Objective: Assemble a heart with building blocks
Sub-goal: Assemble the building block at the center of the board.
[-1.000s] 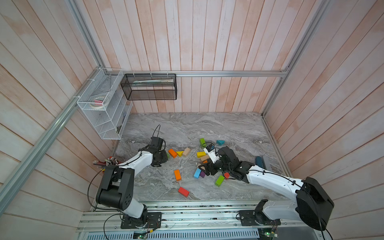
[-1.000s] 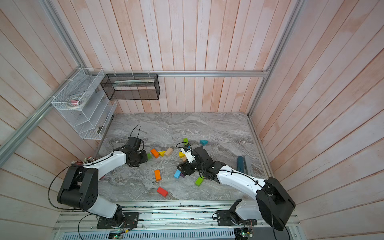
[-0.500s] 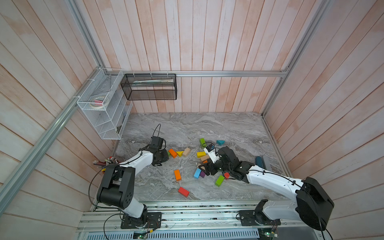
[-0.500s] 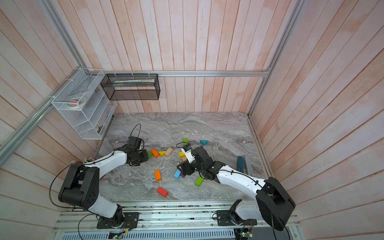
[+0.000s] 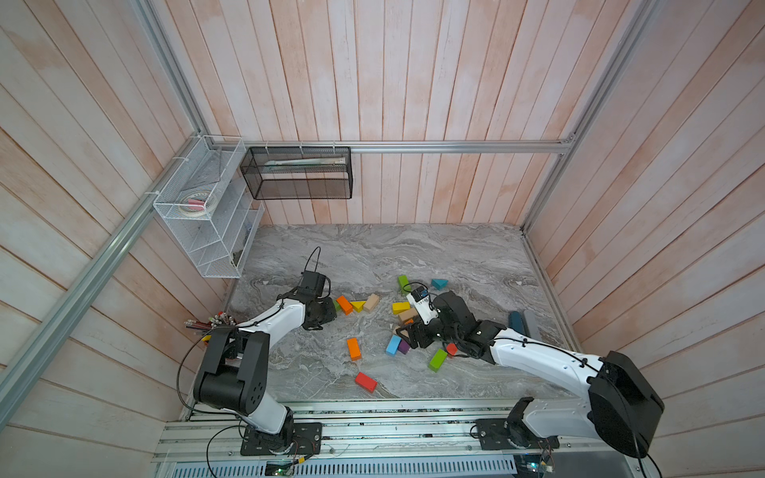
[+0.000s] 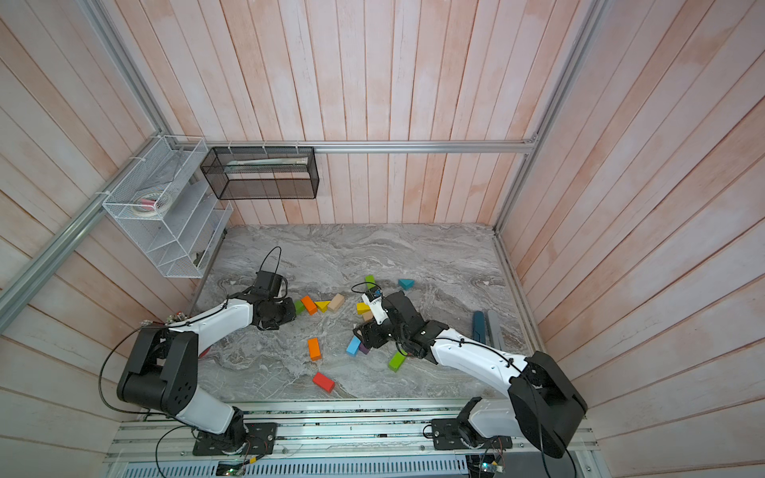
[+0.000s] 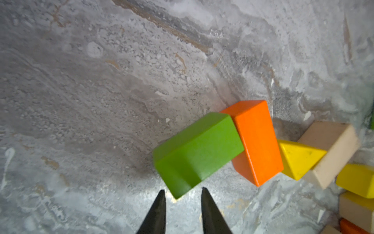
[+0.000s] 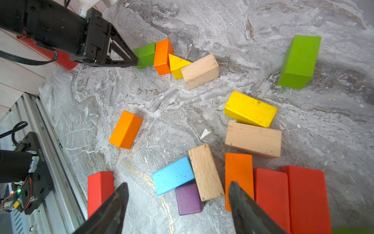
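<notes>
1. Blocks lie scattered flat on the marble tabletop (image 5: 372, 252), none stacked. A lone orange brick (image 5: 353, 348) sits apart from all the rest.
2. Beyond the lone orange brick, toward the back wall, four pieces form a touching row: green brick (image 7: 198, 150), orange slab (image 7: 257, 141), yellow wedge (image 7: 297, 158) and tan brick (image 7: 327, 154).
3. The left gripper (image 7: 182, 192) is at the green brick's end of that row, on the left-arm side of the lone orange brick. Its jaws are only a narrow slit apart and grip nothing. A corner of the green brick pokes into the gap between the tips; I cannot tell whether a tip touches it.
4. The right gripper (image 8: 178, 184) is on the right-arm side of the lone orange brick, jaws spread wide and empty. Between its fingers in the wrist view lie a blue brick (image 8: 173, 175), a purple cube (image 8: 188, 199) and a pale wood brick (image 8: 205, 172), all touching.
5. Farther from the lone orange brick than those three, a second orange brick (image 8: 238, 174) and two red bricks (image 8: 271, 194) lie side by side.
6. A single red brick (image 5: 366, 381) lies nearer the base rail (image 5: 372, 414) than the lone orange brick does.
</notes>
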Action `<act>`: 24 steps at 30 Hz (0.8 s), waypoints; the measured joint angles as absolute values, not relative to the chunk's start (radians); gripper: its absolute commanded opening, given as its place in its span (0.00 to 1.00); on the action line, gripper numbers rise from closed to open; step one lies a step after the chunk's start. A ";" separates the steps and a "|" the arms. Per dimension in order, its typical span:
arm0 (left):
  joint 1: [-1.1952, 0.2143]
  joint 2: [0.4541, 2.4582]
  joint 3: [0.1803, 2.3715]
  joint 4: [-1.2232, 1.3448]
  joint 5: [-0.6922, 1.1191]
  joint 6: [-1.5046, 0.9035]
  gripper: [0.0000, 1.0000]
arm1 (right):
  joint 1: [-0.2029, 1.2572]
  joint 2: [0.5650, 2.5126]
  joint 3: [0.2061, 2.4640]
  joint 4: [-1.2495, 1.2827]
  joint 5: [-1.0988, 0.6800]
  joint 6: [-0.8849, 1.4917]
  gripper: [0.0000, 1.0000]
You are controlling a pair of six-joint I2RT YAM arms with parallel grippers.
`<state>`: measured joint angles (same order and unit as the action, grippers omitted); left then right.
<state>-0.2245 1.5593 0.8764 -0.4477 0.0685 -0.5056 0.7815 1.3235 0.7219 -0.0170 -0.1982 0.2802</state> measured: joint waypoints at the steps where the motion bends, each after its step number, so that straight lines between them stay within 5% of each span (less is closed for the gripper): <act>1: -0.224 1.542 0.876 -0.461 0.071 -0.501 0.40 | 0.778 1.336 0.733 -0.024 -0.196 0.281 0.74; 12: -0.223 1.292 0.895 -0.510 0.245 -0.381 0.57 | 0.724 1.532 0.946 -0.149 -0.107 0.157 0.79; 24: -0.223 1.108 0.885 -0.450 0.496 -0.199 1.00 | 0.724 1.829 1.200 -0.298 0.038 0.010 0.81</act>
<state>-0.2234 1.1080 0.8848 -0.4496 0.4957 -0.1993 0.7238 1.8294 1.1995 -0.2977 0.0380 0.0105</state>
